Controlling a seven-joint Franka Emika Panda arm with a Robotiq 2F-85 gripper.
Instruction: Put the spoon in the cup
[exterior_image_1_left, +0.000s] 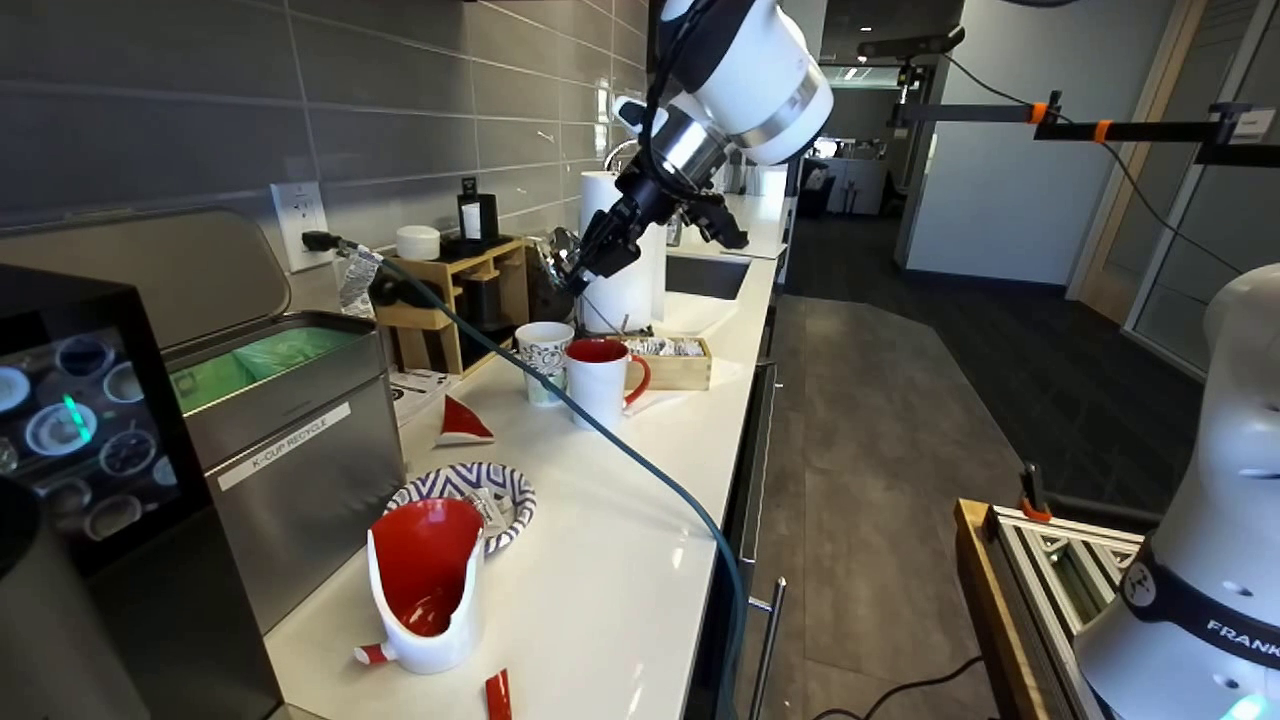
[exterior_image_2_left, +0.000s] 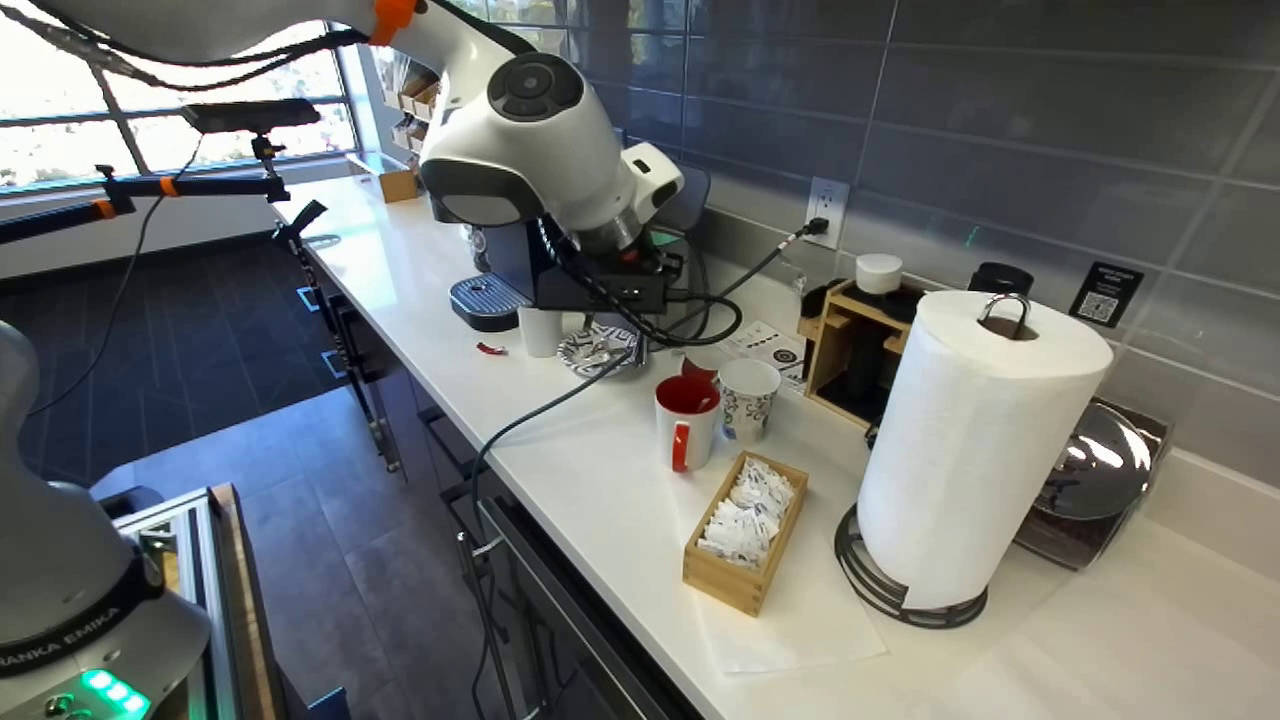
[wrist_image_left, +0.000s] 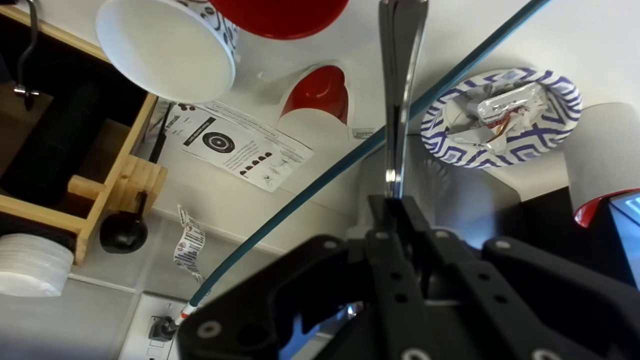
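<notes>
My gripper (wrist_image_left: 392, 202) is shut on one end of the slim silver spoon (wrist_image_left: 399, 100). The spoon's far part runs out of the top of the wrist view. In an exterior view the gripper (exterior_image_1_left: 578, 280) is above the counter, over the cups, with the spoon (exterior_image_1_left: 602, 314) slanting down as a thin line. A white mug (exterior_image_1_left: 595, 390) with a red inside and red handle stands upright; it also shows in the other view (exterior_image_2_left: 684, 440). A patterned white paper cup (exterior_image_1_left: 545, 350) stands beside it, also in the wrist view (wrist_image_left: 167, 50). No plain red cup with a pale inside shows.
A blue cable (exterior_image_1_left: 640, 455) crosses above the counter. A patterned paper bowl (exterior_image_1_left: 440, 482) holds wrappers. A broken white mug (exterior_image_1_left: 440, 640) and red-and-white shards (exterior_image_1_left: 465, 425) lie nearby. A wooden box (exterior_image_2_left: 715, 575) of packets and a paper towel roll (exterior_image_2_left: 985, 440) stand behind.
</notes>
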